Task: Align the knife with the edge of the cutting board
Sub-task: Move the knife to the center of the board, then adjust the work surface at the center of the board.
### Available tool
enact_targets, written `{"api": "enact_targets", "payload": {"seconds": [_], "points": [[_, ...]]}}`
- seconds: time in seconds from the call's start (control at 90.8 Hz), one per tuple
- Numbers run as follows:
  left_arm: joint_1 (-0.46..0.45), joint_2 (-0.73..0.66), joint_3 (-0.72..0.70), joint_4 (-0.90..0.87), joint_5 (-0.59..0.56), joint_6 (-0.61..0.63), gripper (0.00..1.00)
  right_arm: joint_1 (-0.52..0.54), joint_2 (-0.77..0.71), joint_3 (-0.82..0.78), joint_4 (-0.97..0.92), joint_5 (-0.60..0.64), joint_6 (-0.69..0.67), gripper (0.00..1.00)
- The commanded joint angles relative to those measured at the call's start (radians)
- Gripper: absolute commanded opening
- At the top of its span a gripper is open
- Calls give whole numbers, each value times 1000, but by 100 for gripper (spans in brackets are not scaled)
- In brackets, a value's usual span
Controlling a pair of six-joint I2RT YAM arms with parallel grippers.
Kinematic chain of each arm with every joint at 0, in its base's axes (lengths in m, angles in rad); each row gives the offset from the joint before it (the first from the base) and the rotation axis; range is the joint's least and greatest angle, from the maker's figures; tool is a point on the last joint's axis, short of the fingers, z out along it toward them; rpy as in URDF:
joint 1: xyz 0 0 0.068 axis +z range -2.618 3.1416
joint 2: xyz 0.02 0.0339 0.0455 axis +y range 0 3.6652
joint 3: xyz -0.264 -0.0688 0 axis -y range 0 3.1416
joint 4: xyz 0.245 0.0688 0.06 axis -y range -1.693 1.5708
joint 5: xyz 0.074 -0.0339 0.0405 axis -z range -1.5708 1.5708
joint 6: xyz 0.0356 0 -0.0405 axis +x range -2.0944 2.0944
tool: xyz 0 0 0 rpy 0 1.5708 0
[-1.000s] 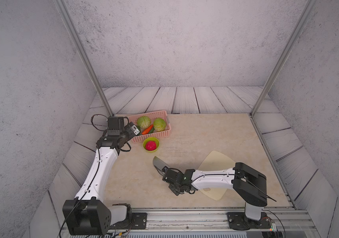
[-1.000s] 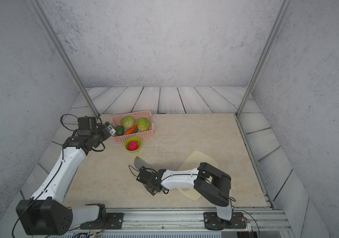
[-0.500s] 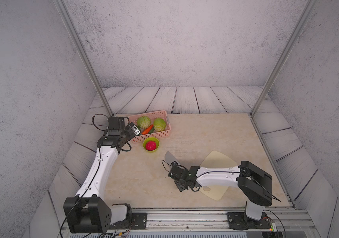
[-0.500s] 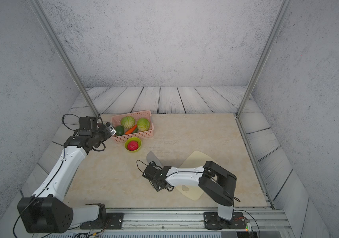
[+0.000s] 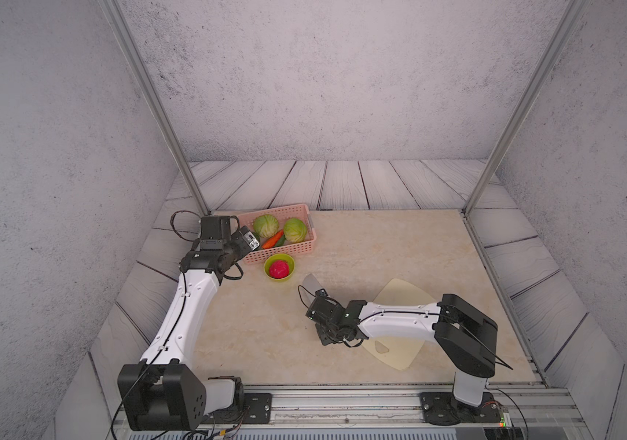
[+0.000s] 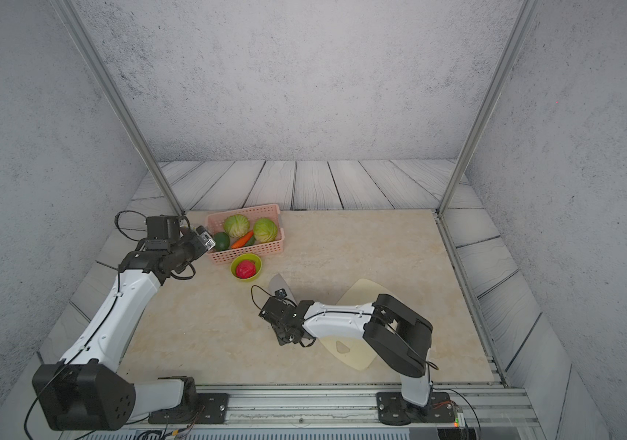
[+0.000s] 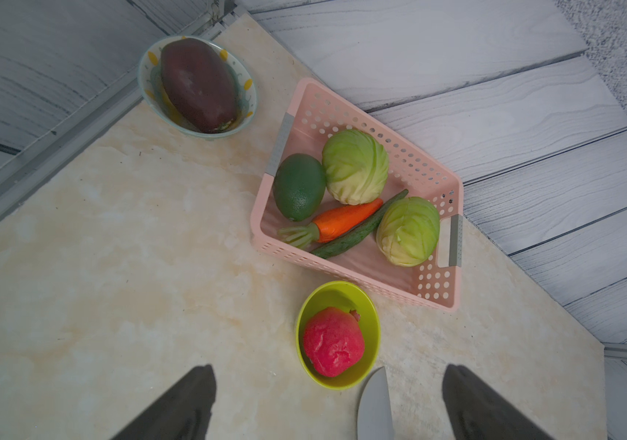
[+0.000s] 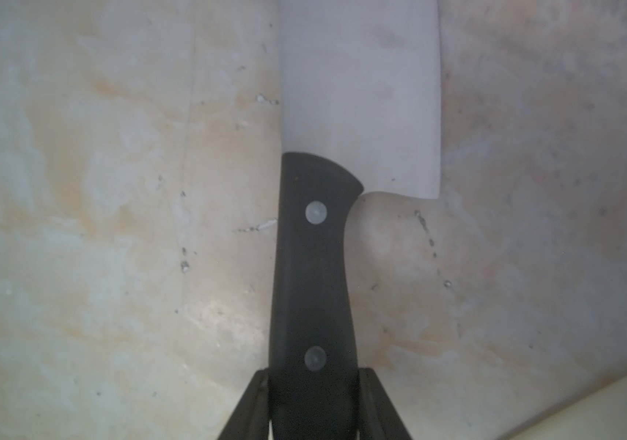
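Near the table's (image 5: 380,244) front edge, about midway, the right jaws grip the cleaver (image 8: 312,266) by its black handle, just beside the cutting board (image 5: 405,293). Left jaws hang wide open by the pink basket (image 5: 306,249). The cleaver is low over the table; next, set it down beside the board.

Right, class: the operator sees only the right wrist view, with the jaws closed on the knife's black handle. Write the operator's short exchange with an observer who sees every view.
Operator: What lies beyond the blade tip?
Observer: A green bowl holding a red fruit sits just past the knife.
Operator: Where is the whole cutting board?
Observer: The cutting board lies flat and slanted on the table, with the right arm crossing above its middle.
Operator: And the other arm?
Observer: The left gripper hangs over the table near a pink basket, jaws open.
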Motion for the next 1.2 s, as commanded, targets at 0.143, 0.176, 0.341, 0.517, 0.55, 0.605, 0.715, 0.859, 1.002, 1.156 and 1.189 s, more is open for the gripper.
{"api": "enact_targets", "payload": {"seconds": [0.143, 0.176, 0.341, 0.517, 0.55, 0.605, 0.715, 0.859, 1.002, 1.156, 1.189], "points": [[4, 8, 2, 17, 39, 27, 98, -3, 58, 87, 2, -26, 26, 16], [3, 9, 1, 18, 42, 27, 98, -3, 61, 87, 4, -31, 25, 20], [3, 6, 0, 16, 40, 31, 98, -3, 28, 70, -20, -45, 4, 48], [1, 3, 1, 17, 39, 33, 98, -3, -94, -14, -89, -27, -22, 70], [1, 1, 1, 17, 41, 34, 98, -3, -120, -31, -104, -24, -24, 71], [1, 0, 2, 18, 42, 33, 98, -3, -164, -53, -130, -20, -27, 72], [1, -1, 1, 18, 43, 35, 98, -4, -241, -120, -173, -14, -26, 71], [-3, -1, 1, 19, 45, 36, 98, -14, -334, -214, -195, -16, -1, 67], [-8, -1, 1, 19, 40, 39, 98, -26, -401, -297, -204, -26, 22, 64], [-14, -1, 2, 17, 39, 41, 98, -56, -451, -387, -177, -47, 45, 61], [-13, 0, 2, 16, 41, 43, 98, -61, -457, -400, -173, -50, 48, 61]]}}
